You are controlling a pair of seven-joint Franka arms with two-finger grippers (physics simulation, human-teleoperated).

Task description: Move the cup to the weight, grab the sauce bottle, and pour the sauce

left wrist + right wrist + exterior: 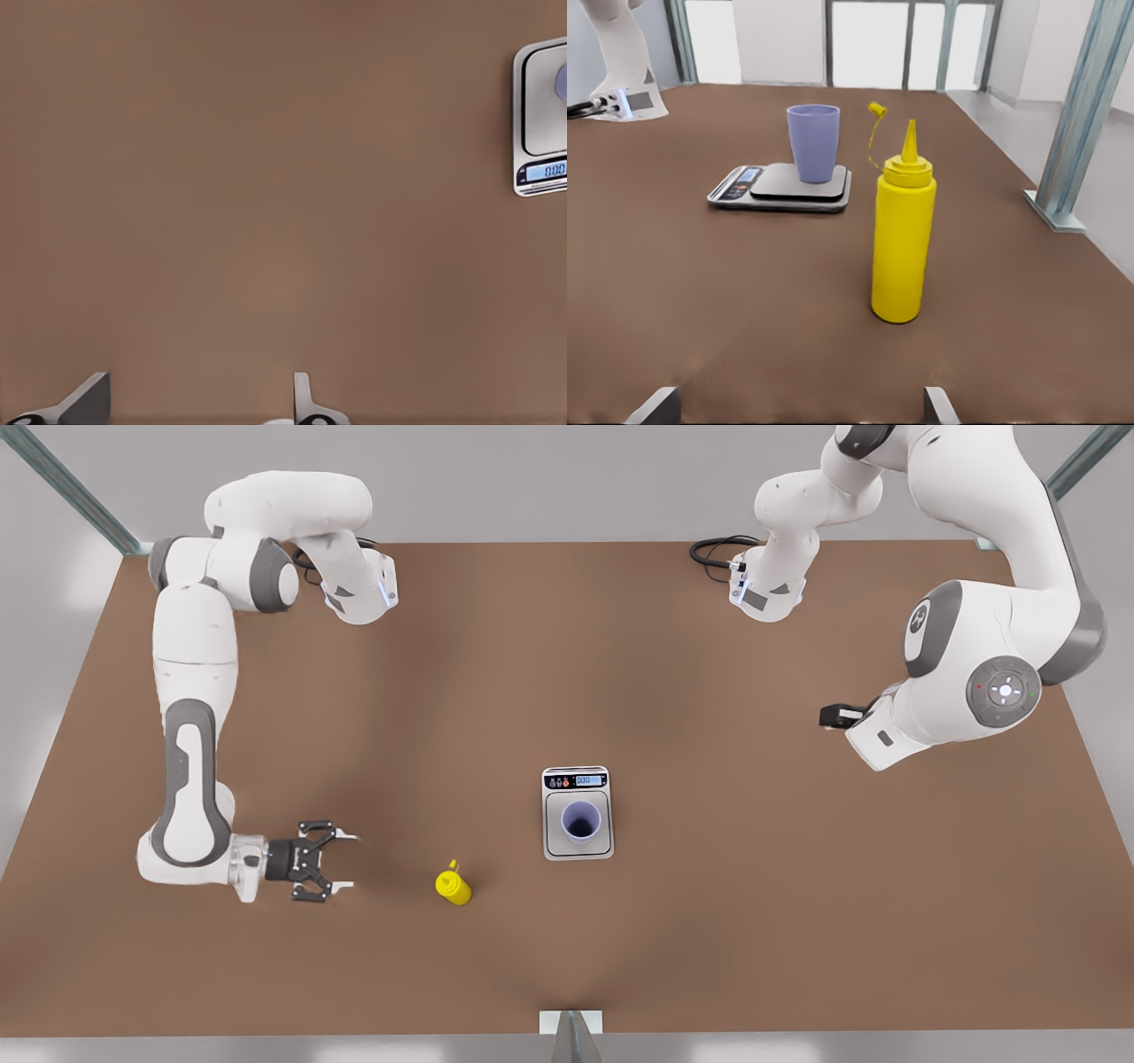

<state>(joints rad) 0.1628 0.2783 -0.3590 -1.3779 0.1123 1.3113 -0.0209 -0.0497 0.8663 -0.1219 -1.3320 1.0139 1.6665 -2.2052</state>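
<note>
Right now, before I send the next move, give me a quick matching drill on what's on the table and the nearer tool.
1 pale lavender round cup
2 flat silver-grey kitchen scale
3 yellow squeeze bottle
4 right tool

A open, empty, short of the bottle
B upright on the brown table
C on the weighing plate
D display lit, carrying the cup

Pairs: 1-C, 2-D, 3-B, 4-A

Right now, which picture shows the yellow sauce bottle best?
The right wrist view: the sauce bottle stands upright and close, nozzle and dangling cap clear, in front of the open right tool. The front view shows it from above, small. The left wrist view looks at the weight instead.
</note>
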